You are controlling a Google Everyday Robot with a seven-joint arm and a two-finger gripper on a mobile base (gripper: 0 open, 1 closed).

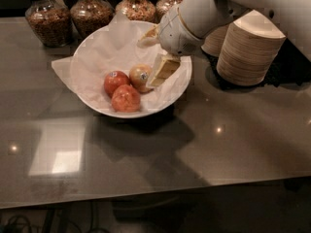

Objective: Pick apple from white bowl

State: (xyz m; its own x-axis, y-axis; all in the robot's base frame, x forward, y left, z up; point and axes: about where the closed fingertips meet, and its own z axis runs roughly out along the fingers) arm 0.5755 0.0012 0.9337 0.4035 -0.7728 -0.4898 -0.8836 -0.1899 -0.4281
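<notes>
The white bowl [181,88], lined with crinkled white paper, stands at the back middle of the dark counter. In it lies the pale yellowish apple [139,76] with a small sticker, at the right of two redder apples [115,81] [126,99]. My gripper [152,57] reaches into the bowl from the upper right and is open. Its near beige finger [163,69] hangs over the apple's right side. The far finger [146,36] hangs above and behind the apple. The apple still sits on the paper.
Several glass jars of grains [46,18] [92,13] stand along the back edge behind the bowl. Stacks of small beige paper bowls [250,52] stand right of the white bowl, under my arm. The counter's front edge runs along the bottom.
</notes>
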